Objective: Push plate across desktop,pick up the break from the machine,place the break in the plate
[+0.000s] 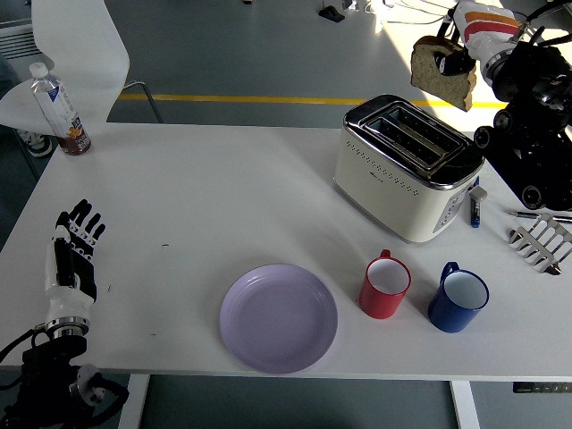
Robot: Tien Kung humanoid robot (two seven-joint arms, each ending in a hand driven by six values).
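Note:
A slice of brown bread (442, 72) hangs in the air above the back right of the white toaster (404, 170), pinched in my right hand (460, 55). Both toaster slots show empty. The lilac plate (279, 317) lies flat near the table's front edge, left of the mugs. My left hand (73, 253) hovers above the table's left edge, fingers spread and holding nothing.
A red mug (386, 285) and a blue mug (458, 298) stand right of the plate. A metal toast rack (541, 244) and a small blue-and-white item (477, 204) lie right of the toaster. A bottle (57, 111) stands at the back left by a white chair (79, 49).

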